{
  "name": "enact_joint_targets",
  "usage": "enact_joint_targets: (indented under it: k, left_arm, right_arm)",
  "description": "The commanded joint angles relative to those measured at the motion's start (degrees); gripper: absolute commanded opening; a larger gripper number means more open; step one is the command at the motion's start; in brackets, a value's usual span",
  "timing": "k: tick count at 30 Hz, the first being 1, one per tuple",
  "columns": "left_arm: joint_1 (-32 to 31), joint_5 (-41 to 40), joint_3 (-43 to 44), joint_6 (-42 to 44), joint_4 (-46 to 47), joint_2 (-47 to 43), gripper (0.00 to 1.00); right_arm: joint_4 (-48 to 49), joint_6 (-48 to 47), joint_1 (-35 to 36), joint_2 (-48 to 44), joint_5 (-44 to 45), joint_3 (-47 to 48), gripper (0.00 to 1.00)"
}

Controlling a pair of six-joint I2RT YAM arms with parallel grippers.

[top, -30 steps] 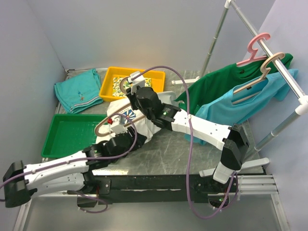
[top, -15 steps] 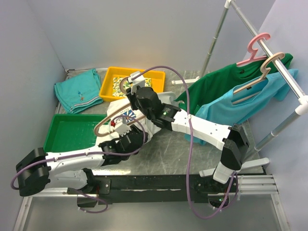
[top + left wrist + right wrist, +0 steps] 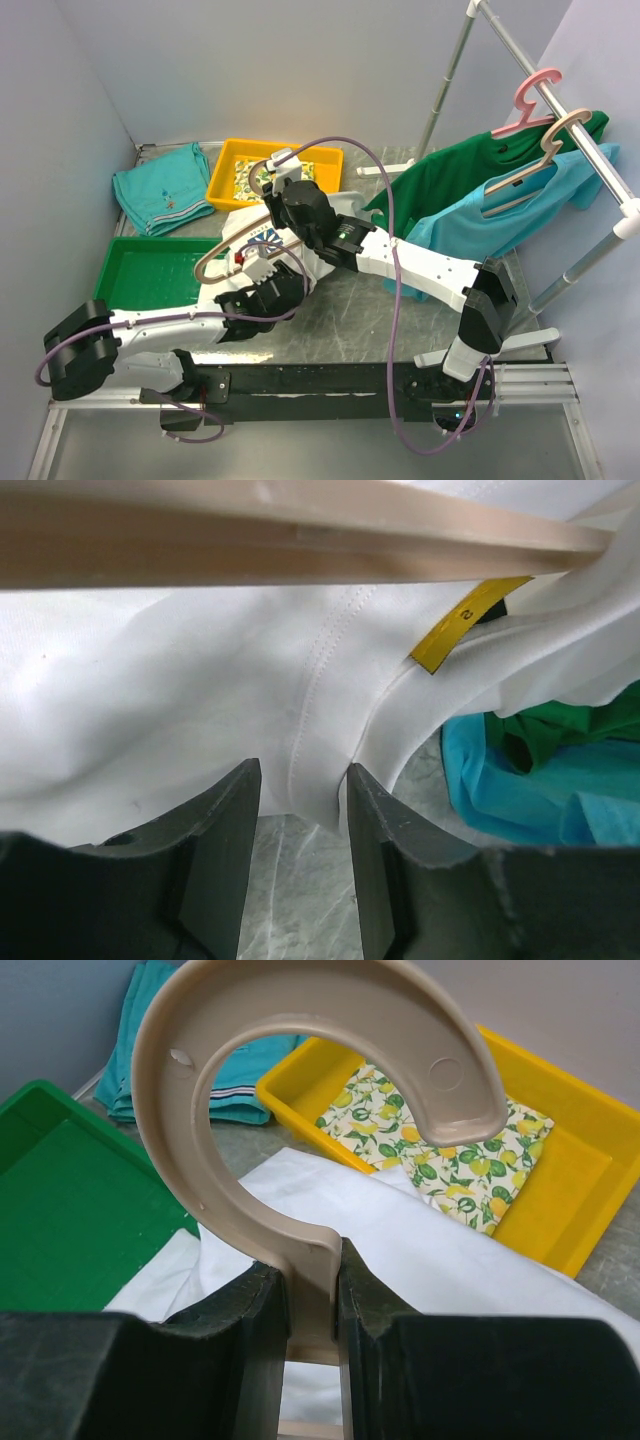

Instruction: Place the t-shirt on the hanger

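The white t-shirt (image 3: pixel 243 222) lies bunched on the table under both arms. The beige hanger (image 3: pixel 225 245) is held above it. My right gripper (image 3: pixel 274 188) is shut on the hanger's neck just below the hook (image 3: pixel 300 1040), as the right wrist view (image 3: pixel 313 1280) shows. My left gripper (image 3: pixel 285 275) is low at the shirt's near edge. In the left wrist view it (image 3: pixel 300 790) is open, with a stitched fold of the shirt (image 3: pixel 150 700) hanging between the fingertips. The hanger's bar (image 3: pixel 300 540) crosses above, and a yellow size tag (image 3: pixel 465 620) shows at the collar.
A yellow tray (image 3: pixel 222 170) with lemon-print cloth and a folded teal garment (image 3: pixel 160 185) lie at the back left. A green tray (image 3: pixel 150 275) sits at the left. A rail (image 3: pixel 560 100) on the right bears a pink hanger, a green shirt (image 3: pixel 450 170) and a light blue shirt (image 3: pixel 500 215).
My left arm has swung in to the right and its gripper has moved down a little at the shirt's near edge. The right arm and hanger have stayed still.
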Motion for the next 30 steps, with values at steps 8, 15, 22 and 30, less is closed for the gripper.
enact_joint_targets:
  k: [8, 15, 22, 30]
  left_arm:
    - [0.1, -2.7, -0.7, -2.6, 0.4, -1.3, 0.17]
    - [2.7, -6.2, -5.5, -4.9, -7.7, -16.0, 0.01]
    - [4.5, -8.0, -8.7, -7.2, -15.3, -29.5, 0.01]
    - [6.3, -12.2, -8.7, -9.0, -27.4, -40.9, 0.01]
  right_arm:
    - [2.3, -0.1, -0.3, -3.0, 0.9, 1.7, 0.00]
    - [2.9, -1.1, -0.3, -4.6, 5.1, 1.3, 0.00]
    - [4.5, -1.7, -1.6, -7.7, 7.0, 0.2, 0.00]
    - [5.4, -3.3, -2.0, -10.7, 8.7, -0.9, 0.00]
